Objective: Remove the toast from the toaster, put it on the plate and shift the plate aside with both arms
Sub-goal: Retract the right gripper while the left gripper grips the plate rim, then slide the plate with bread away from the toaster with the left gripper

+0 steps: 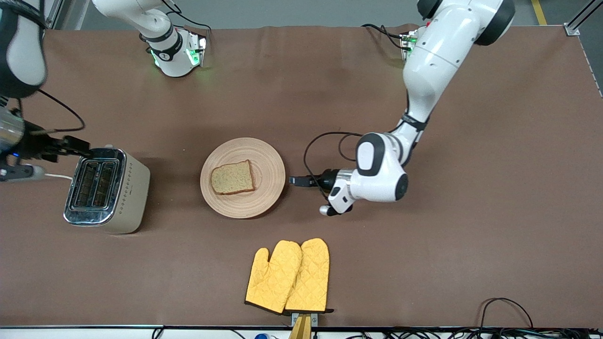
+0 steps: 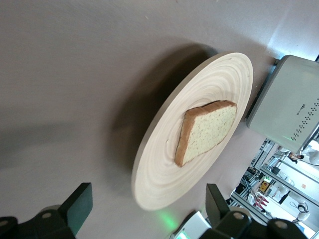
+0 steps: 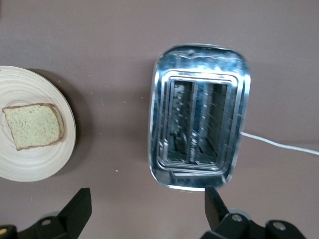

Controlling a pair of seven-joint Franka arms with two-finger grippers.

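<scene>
The toast (image 1: pixel 232 178) lies flat on the round wooden plate (image 1: pixel 264 160) in the middle of the table. My left gripper (image 1: pixel 293 180) is low beside the plate's rim, on the side toward the left arm's end, open and empty. Its wrist view shows the plate (image 2: pixel 164 169) and toast (image 2: pixel 207 132) just ahead of the open gripper (image 2: pixel 149 209). My right gripper (image 1: pixel 81 148) hovers over the toaster's edge, open and empty. Its wrist view (image 3: pixel 147 209) looks down on the toaster (image 3: pixel 199 114), the plate (image 3: pixel 30 159) and the toast (image 3: pixel 32 125).
A silver two-slot toaster (image 1: pixel 106 188) stands toward the right arm's end of the table, with a white cable (image 3: pixel 279 144). Two yellow oven mitts (image 1: pixel 289 275) lie nearer to the front camera than the plate, at the table's edge.
</scene>
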